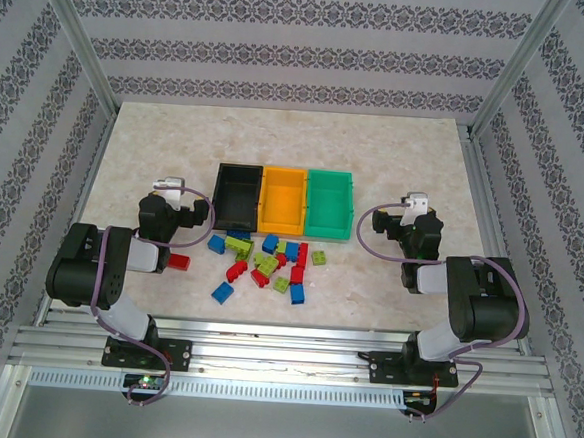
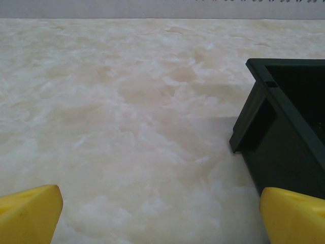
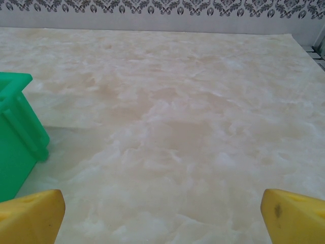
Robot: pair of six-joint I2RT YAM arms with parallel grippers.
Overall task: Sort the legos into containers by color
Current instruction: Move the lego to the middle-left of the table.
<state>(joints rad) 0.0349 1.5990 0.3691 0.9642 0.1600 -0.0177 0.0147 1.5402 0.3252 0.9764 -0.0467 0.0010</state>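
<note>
Three containers stand in a row at mid-table: black (image 1: 238,197), orange (image 1: 282,198) and green (image 1: 330,203). In front of them lie several loose legos (image 1: 265,261) in lime green, blue and red; one red lego (image 1: 179,261) sits apart by the left arm. My left gripper (image 1: 180,207) hovers left of the black container (image 2: 284,127), open, with bare table between its yellow fingertips (image 2: 28,213). Right of the green container (image 3: 15,134), my right gripper (image 1: 402,223) is also open and holds nothing.
The marble-patterned tabletop (image 1: 277,143) is walled by patterned panels at the back and both sides. A metal rail (image 1: 282,359) carrying the arm bases runs along the near edge. Bare table lies behind the containers and to either side of them.
</note>
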